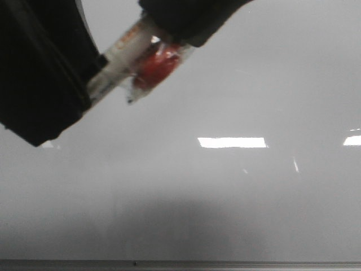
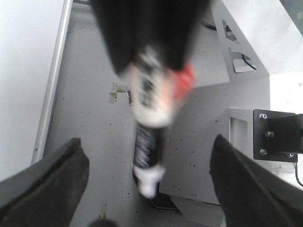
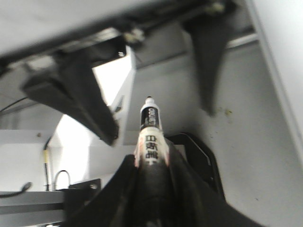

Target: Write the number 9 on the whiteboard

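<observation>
The left gripper (image 2: 147,184) shows two matte black, wedge-shaped fingers (image 2: 45,182) spread wide apart with nothing gripped between them. Between and beyond them hangs a blurred marker (image 2: 150,118), a smooth white barrel with black print and a red patch, its far end swallowed by the dark right gripper (image 3: 151,187), whose fingers are pressed tight around the barrel. In the front view the marker slants above the whiteboard (image 1: 237,192), a glossy pale grey sheet with bright rectangular reflections and a grey metal rim. No drawn figure is visible on the board.
</observation>
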Tool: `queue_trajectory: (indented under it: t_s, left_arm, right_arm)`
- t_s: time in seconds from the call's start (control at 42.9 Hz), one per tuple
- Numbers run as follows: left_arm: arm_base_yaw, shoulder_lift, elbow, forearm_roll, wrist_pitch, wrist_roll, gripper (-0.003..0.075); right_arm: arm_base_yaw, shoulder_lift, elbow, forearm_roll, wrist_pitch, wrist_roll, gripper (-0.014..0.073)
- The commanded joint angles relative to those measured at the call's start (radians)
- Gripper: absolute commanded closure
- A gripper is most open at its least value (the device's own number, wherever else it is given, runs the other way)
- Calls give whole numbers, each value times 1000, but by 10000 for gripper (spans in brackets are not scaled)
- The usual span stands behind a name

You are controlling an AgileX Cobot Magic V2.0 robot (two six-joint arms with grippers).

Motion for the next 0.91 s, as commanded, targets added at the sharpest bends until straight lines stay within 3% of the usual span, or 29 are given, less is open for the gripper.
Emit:
queue_trajectory:
  t_s: [0.0, 0.093, 0.257, 0.443, 0.676, 0.886]
  left_arm:
    - [0, -37, -32, -40, -10, -2, 216]
    - [0, -53, -32, -40, -10, -2, 290]
    - [0, -82, -30, -40, 3, -2, 526]
    - [0, -85, -30, -45, 50, -2, 741]
    - [0, -85, -30, -47, 50, -2, 739]
    - [0, -85, -30, -47, 50, -2, 739]
  right_arm:
    - [-86, -72, 3, 34, 2, -12, 658]
    - [-176, -130, 52, 34, -19, -12, 658]
    - [-306, -244, 155, 34, -172, -12, 658]
    - [-337, -310, 230, 36, -325, -12, 658]
    - [-337, -260, 250, 99, -486, -4, 658]
    - [-337, -76, 110, 152, -570, -4, 658]
